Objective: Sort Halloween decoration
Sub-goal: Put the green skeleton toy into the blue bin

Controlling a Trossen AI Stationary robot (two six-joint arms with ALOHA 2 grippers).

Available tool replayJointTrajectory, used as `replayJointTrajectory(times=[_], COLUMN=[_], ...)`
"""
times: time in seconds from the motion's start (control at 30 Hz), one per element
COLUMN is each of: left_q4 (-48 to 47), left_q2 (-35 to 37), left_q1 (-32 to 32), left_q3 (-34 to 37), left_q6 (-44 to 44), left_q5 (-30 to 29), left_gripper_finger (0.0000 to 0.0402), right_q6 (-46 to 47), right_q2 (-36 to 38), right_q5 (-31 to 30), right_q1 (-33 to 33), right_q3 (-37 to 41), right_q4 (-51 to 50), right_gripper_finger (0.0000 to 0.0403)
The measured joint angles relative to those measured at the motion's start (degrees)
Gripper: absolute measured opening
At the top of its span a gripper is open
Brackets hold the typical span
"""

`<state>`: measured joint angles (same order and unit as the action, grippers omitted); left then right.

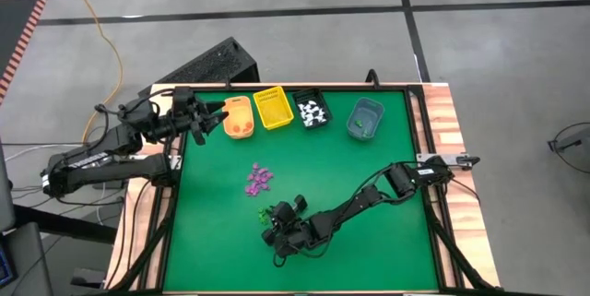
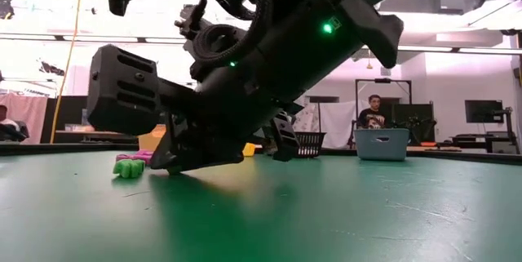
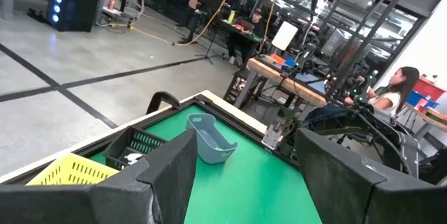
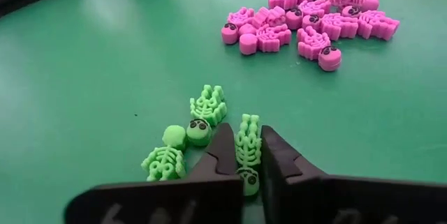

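Right pincer point(image 4: 242, 155) low on the green worktop point(image 4: 105, 77), clenched on a green skeleton trinket point(image 4: 247, 146), more green skeletons point(image 4: 183, 144) just beside it, purple trinkets point(image 4: 307, 18) heaped farther off, left pincer point(image 1: 205, 117) released above the orange bin point(image 1: 239, 117), no readable writing

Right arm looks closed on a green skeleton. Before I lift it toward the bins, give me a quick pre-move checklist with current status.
1. Right gripper shut on one green skeleton: ok.
2. Only one piece between the fingers; other green pieces lie beside them, apart: ok.
3. Purple pile clear of the gripper: ok.
4. Grey bin, already holding green pieces, at the mat's far edge: ok.
5. Left gripper waiting near the orange bin, out of the path: ok.
6. Grip firm enough to survive the lift: cannot tell.
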<state>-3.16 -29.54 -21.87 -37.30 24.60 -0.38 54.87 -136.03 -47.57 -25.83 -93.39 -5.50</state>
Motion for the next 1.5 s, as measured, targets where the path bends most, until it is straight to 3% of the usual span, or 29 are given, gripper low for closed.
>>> replayJointTrajectory(times=[0.47, 0.73, 0.87, 1.0, 1.13, 1.33, 1.5], left_q4=[0.00, -0.16, -0.26, -0.55, -0.94, -2.37, -4.34], left_q2=[-0.02, 0.00, 0.00, -0.02, 0.08, 0.53, 1.48], left_q1=[0.00, 0.00, 0.00, 0.01, 0.00, 0.00, 0.00], left_q3=[0.00, 0.00, 0.00, 0.00, 0.00, 0.00, 0.00], left_q6=[0.74, 0.74, 0.73, 0.72, 0.72, 0.72, 1.14], left_q5=[0.00, 0.00, -0.03, -0.04, -0.04, -0.04, -0.11], left_gripper_finger=[0.0232, 0.0231, 0.0232, 0.0232, 0.0232, 0.0232, 0.0232], right_q6=[-0.76, -2.09, -13.09, -26.06, -28.70, -26.48, -26.68], right_q2=[6.16, 9.44, 11.84, 13.10, 13.10, 13.10, 17.06], right_q5=[-5.58, -5.68, 3.99, 21.70, 36.28, 44.73, 45.10], right_q1=[0.27, 2.07, 3.43, 5.93, 9.54, 13.47, 15.23], right_q3=[-3.95, -0.53, 3.88, 8.85, 13.86, 20.03, 26.13], right_q4=[-14.04, -11.84, 2.03, 24.87, 42.65, 60.74, 63.04], right_gripper_finger=[0.0007, 0.0006, 0.0006, 0.0006, 0.0005, 0.0005, 0.0005])
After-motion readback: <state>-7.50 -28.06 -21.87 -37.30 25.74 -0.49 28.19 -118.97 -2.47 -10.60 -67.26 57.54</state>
